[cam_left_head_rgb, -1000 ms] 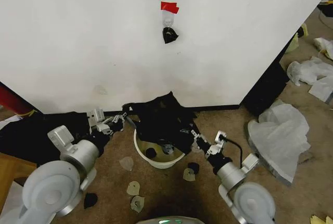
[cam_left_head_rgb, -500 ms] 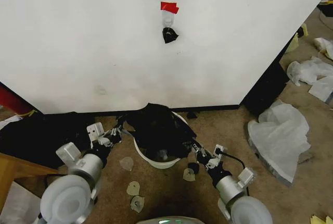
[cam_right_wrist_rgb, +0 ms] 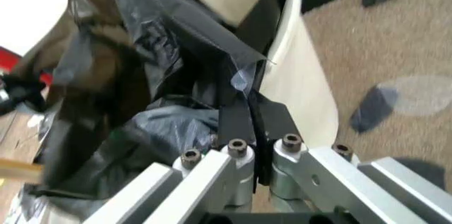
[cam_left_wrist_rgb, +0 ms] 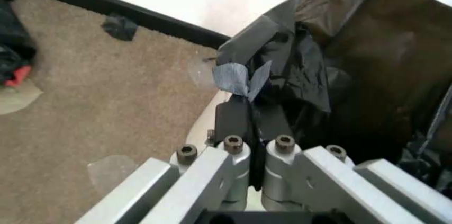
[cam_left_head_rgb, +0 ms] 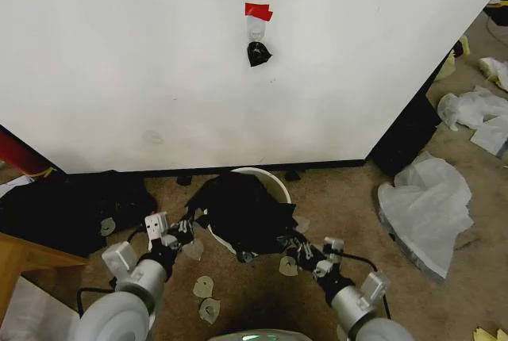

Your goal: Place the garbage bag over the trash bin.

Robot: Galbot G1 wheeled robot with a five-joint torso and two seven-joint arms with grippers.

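Item: garbage bag draped on trash bin, floor by wall.
Left claw and right claw each pinch a bag edge; bin between them, slightly ahead.

Garbage bag is thin, crinkly, glossy black plastic. Trash bin under it is smooth cream plastic. Around it, rough tan carpet. Both pincers: matt brushed metal.

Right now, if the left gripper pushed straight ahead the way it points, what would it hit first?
Probably the black garbage bag it is pinching, then the trash bin just beyond; depth is hard to judge.
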